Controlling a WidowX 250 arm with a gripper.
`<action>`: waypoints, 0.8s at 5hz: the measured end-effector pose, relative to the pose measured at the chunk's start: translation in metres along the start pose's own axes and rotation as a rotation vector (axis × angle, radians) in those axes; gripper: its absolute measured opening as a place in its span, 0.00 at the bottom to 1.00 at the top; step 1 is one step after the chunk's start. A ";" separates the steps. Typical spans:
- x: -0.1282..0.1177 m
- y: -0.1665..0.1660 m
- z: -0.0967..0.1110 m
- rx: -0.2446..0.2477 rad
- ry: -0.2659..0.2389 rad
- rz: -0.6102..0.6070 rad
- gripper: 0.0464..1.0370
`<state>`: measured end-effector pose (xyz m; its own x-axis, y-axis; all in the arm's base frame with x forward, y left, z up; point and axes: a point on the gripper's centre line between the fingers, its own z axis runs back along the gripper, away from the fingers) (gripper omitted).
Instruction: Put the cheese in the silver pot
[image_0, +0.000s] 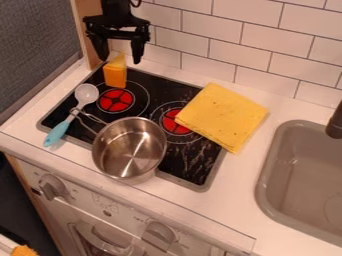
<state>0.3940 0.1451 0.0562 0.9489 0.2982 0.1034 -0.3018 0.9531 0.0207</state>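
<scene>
In the camera view, we see the gripper (119, 60) at the far left, its two fingers wide apart just over the cheese (115, 76). The cheese stands at the far left of the stove (175, 176). Nearer to us sits the silver pot (129, 148), with the blue-handled spoon (57, 133) to its left and the yellow cloth (222, 116) to its right.
</scene>
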 end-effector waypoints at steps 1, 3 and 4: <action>0.005 0.006 -0.015 0.037 0.037 -0.023 0.96; 0.003 0.004 -0.035 0.034 0.064 -0.020 0.62; -0.005 -0.002 -0.023 0.004 0.055 -0.024 0.47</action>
<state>0.3924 0.1430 0.0327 0.9596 0.2774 0.0477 -0.2788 0.9600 0.0262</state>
